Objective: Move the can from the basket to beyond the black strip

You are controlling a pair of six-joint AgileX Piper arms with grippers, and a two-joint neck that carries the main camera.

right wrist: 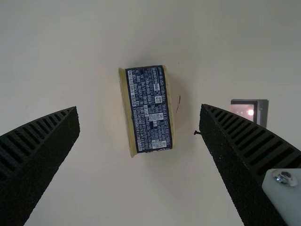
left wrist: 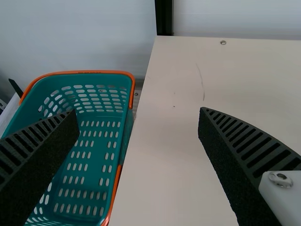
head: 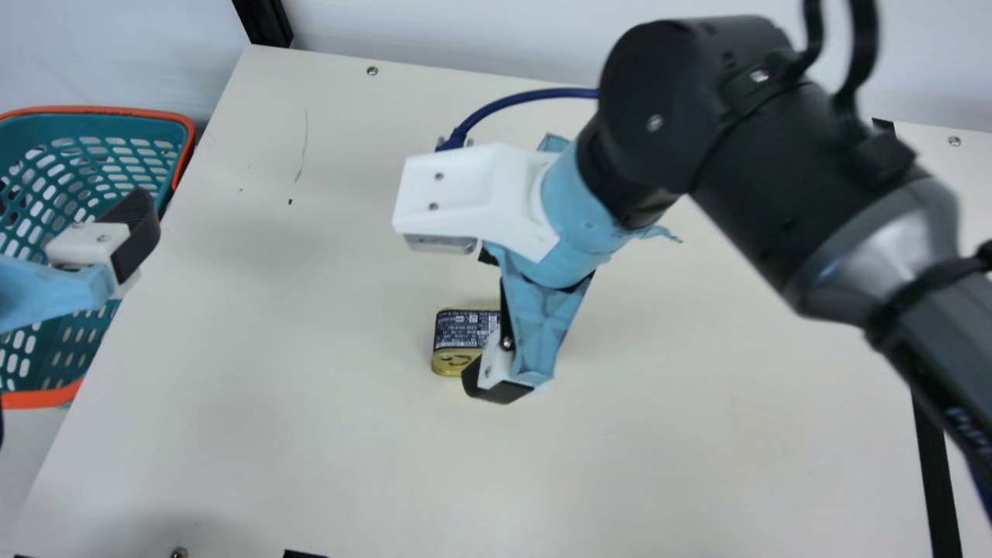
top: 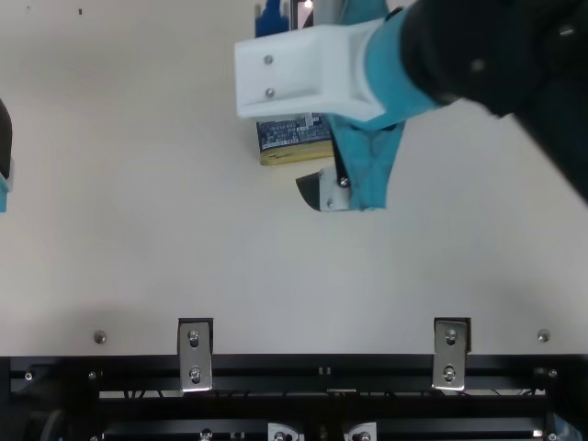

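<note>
Right arm foremost, its right gripper set wide, blocks the right end of the can below; basket and wide-spread left gripper are left, black strip right. On the table the can lies edge-down, long axis left-right, gold face near: one can, one basket, two grippers.

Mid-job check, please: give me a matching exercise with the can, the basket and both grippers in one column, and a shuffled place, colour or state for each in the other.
Column one
1. Can
2. Left gripper
3. Basket
4. Right gripper

Column two
A. Jaws apart, beside the can
B. Teal with an orange rim
C. On the table, with a dark blue label and gold-coloured edges
D. Jaws apart, at the basket

Right pairs: 1-C, 2-D, 3-B, 4-A
</note>
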